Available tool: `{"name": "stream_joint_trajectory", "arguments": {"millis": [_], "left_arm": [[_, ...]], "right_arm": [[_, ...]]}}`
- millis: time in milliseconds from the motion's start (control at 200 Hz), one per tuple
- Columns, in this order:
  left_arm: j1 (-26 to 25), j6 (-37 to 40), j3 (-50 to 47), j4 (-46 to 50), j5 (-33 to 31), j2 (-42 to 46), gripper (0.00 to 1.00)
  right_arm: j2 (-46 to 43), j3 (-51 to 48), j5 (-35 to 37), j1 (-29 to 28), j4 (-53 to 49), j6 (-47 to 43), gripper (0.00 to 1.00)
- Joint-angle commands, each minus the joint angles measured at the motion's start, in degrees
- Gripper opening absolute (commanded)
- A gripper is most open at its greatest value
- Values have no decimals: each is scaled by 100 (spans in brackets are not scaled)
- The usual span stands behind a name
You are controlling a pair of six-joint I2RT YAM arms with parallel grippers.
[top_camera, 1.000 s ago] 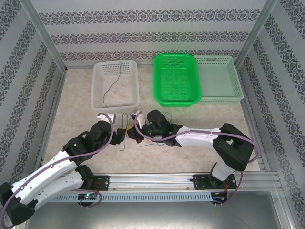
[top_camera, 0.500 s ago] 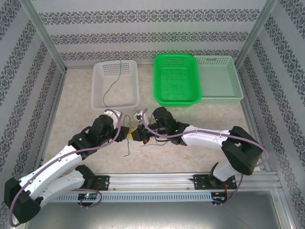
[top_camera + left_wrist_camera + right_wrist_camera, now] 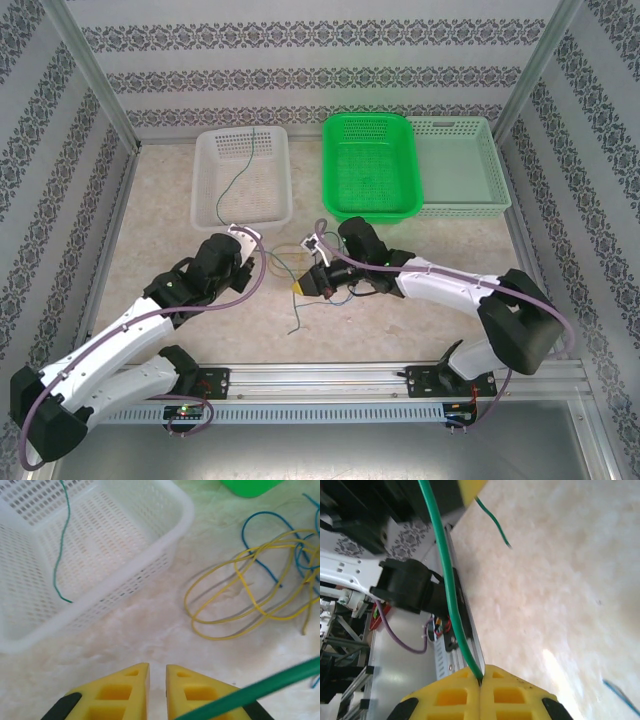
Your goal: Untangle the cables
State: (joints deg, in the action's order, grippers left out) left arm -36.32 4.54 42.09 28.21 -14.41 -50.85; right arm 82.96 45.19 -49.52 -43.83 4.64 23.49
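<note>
my right pincer (image 3: 481, 672) is clamped tight on the green cable (image 3: 447, 580), which runs straight up from my fingertips. my left pincer (image 3: 157, 666) is all but together, just a slit between the pads, nothing in it. ahead of it the yellow cable (image 3: 220, 638) lies looped on the table (image 3: 150, 625), tangled with the blue cable (image 3: 255, 516). another green cable (image 3: 62, 545) sits in the white basket (image 3: 125, 575).

beige table (image 3: 160, 232) bears white basket (image 3: 240, 218), green basket (image 3: 372, 214), mint basket (image 3: 466, 211) and cables (image 3: 252, 600).
</note>
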Motion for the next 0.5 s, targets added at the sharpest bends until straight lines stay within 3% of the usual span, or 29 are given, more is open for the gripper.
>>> {"name": "stream_joint_trajectory", "arguments": {"millis": [0, 165, 320, 495], "left_arm": [[19, 841, 293, 393, -355, -8, 15], [-1, 1749, 597, 727, 197, -294, 11], [-3, 2486, 788, 1227, 138, -490, 11], [0, 2715, 770, 1290, 56, -420, 11]], "right_arm": [[-47, 273, -449, -29, -1810, -781, 0], [200, 558, -653, -141, -2502, -1122, 0], [374, 875, -280, -157, -3614, -1808, 0], [499, 1112, -77, -119, -3930, -2060, 0]]}}
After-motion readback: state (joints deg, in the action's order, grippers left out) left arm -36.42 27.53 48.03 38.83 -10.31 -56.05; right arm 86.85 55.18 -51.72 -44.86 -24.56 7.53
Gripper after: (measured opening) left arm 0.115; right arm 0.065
